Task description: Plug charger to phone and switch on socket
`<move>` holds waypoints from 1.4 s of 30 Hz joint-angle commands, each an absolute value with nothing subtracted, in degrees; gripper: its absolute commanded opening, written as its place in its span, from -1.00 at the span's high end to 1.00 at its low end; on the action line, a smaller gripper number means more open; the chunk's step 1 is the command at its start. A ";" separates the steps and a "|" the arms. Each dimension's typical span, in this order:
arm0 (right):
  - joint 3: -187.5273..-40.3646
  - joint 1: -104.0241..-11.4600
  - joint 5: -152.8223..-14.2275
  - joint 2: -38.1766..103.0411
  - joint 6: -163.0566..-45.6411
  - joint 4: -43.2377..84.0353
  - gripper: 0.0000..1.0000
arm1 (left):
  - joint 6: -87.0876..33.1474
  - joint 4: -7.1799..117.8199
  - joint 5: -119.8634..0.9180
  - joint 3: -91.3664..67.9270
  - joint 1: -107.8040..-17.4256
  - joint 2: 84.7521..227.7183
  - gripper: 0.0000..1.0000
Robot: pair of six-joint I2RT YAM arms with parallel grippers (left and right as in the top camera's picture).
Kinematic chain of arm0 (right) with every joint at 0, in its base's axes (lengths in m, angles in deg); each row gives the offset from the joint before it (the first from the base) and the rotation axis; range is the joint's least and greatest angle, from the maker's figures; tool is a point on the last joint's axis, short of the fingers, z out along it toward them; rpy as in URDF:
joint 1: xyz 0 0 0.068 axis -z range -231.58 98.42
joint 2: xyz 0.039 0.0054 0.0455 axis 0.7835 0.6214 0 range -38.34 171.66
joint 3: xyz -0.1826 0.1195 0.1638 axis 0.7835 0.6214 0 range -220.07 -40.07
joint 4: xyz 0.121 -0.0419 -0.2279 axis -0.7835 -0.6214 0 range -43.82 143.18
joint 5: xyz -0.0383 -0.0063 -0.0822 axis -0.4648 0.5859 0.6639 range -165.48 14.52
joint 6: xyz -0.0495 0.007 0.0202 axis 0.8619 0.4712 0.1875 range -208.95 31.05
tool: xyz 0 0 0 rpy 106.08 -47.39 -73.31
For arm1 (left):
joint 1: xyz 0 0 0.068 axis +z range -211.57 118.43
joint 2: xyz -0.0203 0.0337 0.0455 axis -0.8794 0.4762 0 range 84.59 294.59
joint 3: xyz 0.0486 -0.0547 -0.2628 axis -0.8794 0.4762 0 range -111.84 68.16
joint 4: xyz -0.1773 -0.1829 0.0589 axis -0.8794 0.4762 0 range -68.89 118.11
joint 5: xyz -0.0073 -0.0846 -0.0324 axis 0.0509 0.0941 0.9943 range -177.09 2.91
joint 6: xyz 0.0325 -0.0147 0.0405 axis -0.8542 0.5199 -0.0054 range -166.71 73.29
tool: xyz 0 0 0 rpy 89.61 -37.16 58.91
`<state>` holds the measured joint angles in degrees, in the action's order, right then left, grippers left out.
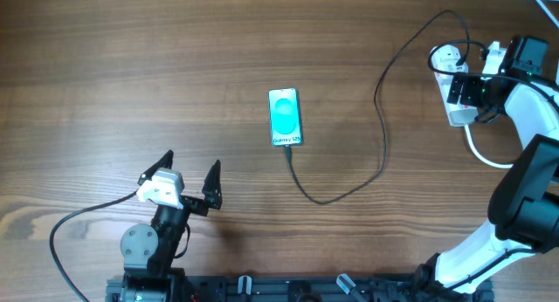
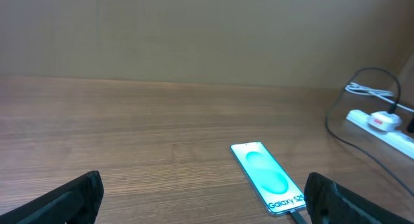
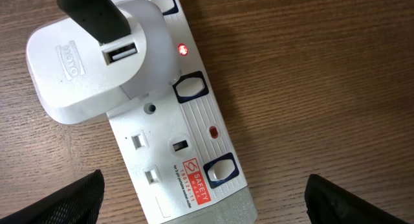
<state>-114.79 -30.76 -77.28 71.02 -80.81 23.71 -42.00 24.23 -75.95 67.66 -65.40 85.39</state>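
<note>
The phone (image 1: 285, 117) lies flat mid-table with its teal screen lit; it also shows in the left wrist view (image 2: 267, 175). The black charger cable (image 1: 383, 127) runs from the phone's bottom edge in a loop to the white plug head (image 1: 445, 56), which sits in the white socket strip (image 1: 458, 117). In the right wrist view a small red light (image 3: 183, 50) glows beside the plug head (image 3: 90, 62) on the strip (image 3: 194, 133). My right gripper (image 3: 204, 208) is open and straddles the strip's end. My left gripper (image 1: 188, 175) is open and empty, near-left of the phone.
The strip's thick white cord (image 1: 476, 149) curves along the right side near the right arm. The strip has a second rocker switch (image 3: 220, 170) with an unlit red mark (image 3: 213, 131) above it. The strip also appears far right in the left wrist view (image 2: 388, 130).
</note>
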 commanded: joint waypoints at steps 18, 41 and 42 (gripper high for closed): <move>-115.60 -30.52 -76.78 70.08 -81.46 23.86 -1.00 | -43.26 25.65 -83.49 67.84 -67.63 84.75 -1.00; -115.60 -30.52 -76.78 70.08 -81.46 23.86 -0.99 | -43.29 25.39 -83.56 67.84 -67.57 84.75 -1.00; -115.57 -30.52 -76.78 70.08 -81.44 23.86 -1.00 | -43.29 25.39 -83.56 67.84 -67.57 84.75 -1.00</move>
